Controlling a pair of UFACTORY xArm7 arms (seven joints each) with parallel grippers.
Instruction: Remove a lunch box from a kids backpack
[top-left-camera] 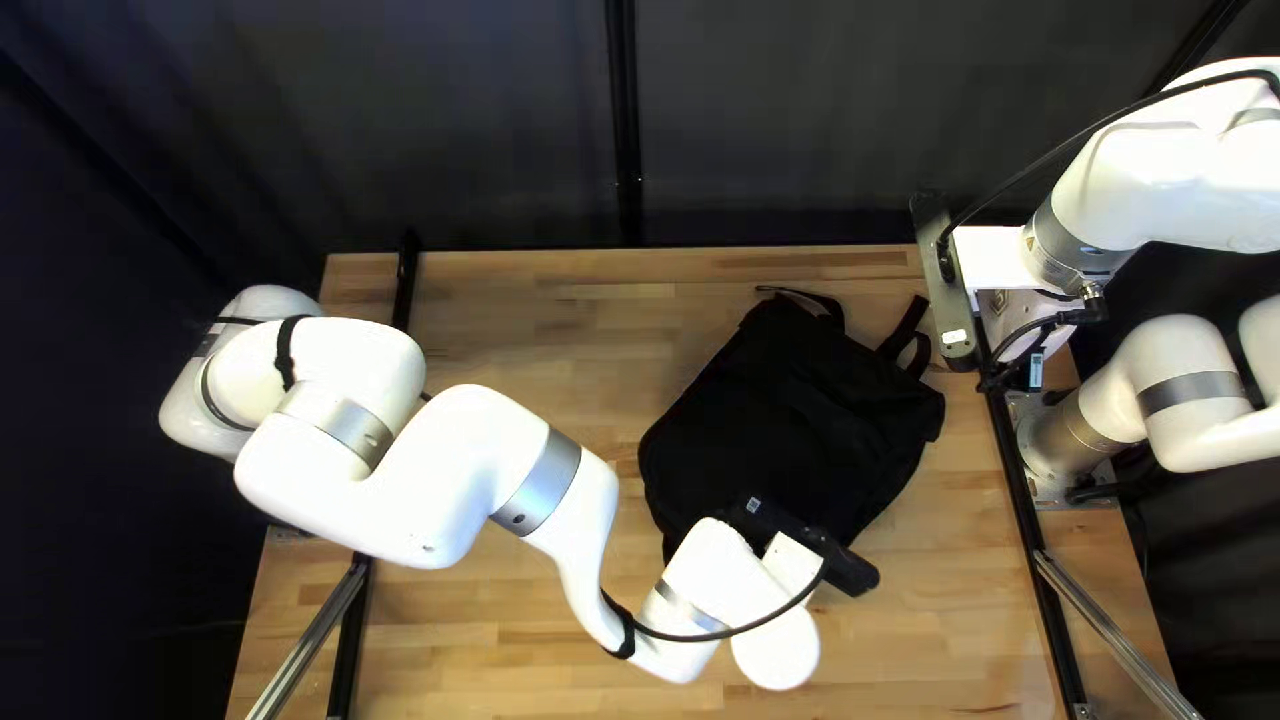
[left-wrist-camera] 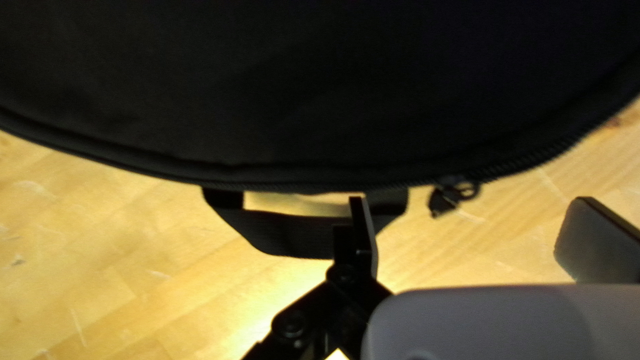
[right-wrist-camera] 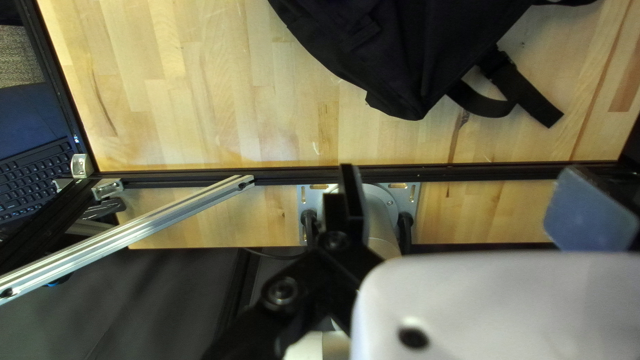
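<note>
My left claw point(left-wrist-camera: 472, 202) and right claw point(right-wrist-camera: 459, 173) are wide, the lunch box is unseen, likely inside the bag point(top-left-camera: 787, 414) on the table point(top-left-camera: 534, 320), and closing too high could miss the zip pull point(left-wrist-camera: 443, 201).

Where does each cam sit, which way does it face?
Top left view: above the table's near edge, slanting down at the backpack; both arms show.
Left wrist view: left arm's wrist, looking along the open left gripper at the backpack's zippered edge and webbing loop.
Right wrist view: right arm's wrist, over the table's right edge, past the open right gripper; own base shows.
Shared by both wrist views: backpack, table.
</note>
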